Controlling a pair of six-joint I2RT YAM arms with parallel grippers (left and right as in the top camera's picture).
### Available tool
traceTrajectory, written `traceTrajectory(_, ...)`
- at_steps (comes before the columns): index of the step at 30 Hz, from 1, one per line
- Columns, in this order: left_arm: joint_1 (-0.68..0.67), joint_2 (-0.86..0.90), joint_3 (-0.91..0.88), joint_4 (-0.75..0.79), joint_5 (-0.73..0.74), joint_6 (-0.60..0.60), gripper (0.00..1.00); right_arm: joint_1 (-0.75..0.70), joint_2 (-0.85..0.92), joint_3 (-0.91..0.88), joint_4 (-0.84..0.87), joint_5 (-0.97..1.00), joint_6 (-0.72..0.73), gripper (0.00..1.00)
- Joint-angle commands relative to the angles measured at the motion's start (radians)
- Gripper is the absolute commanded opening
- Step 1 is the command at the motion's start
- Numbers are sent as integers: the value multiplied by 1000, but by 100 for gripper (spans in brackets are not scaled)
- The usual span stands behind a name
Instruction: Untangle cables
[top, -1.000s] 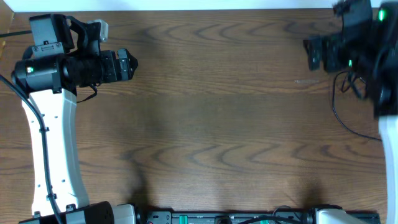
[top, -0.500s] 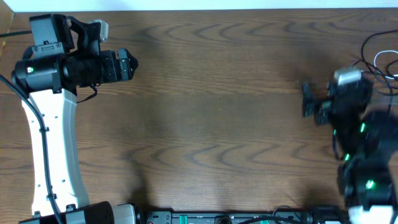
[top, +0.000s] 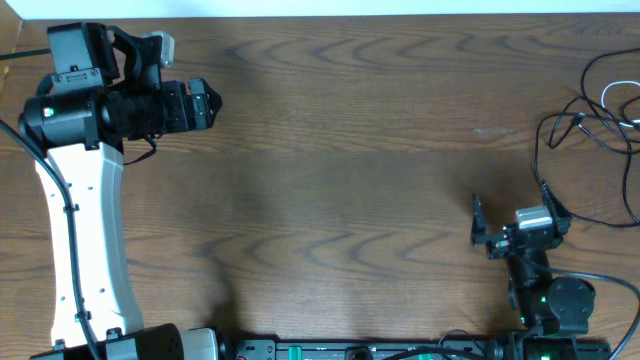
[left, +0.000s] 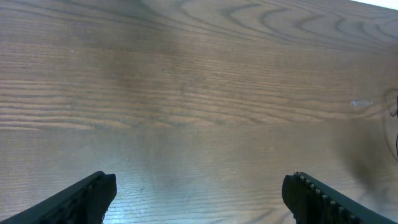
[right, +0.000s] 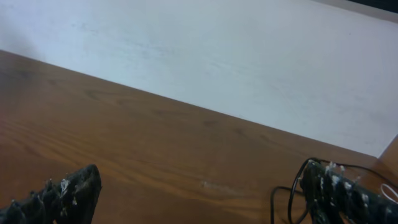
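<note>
Cables (top: 590, 110) lie at the far right edge of the worktop (top: 340, 170), partly cut off by the overhead view: a black cord (top: 560, 125) in loose loops and a white cord (top: 612, 95) crossing it, the two apparently overlapping. Judged from this layout, untangling is not done; separating the cords remains. The right gripper (top: 520, 235) sits near the front right, apart from the cables, jaws spread and empty. The left gripper (top: 205, 105) hovers at the far left, well apart from the cables; its wrist view shows jaws spread with nothing between them. The worktop is dark wood grain, bare across the middle. A pale wall (right: 249, 68) rises behind its far edge.
</note>
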Motion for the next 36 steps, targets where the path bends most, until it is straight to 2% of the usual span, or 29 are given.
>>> traceTrajectory(1,-2,8,-7,1,13,21,91,-8,-59,-45,3,3,-6,99)
traceTrajectory(9,-2,8,-7,1,13,21,91,-8,-117,-63,-132,8,-1,99)
traceTrajectory(36,3,8,-7,2,13,21,91,-8,-116,-63,-129,7,-2,99)
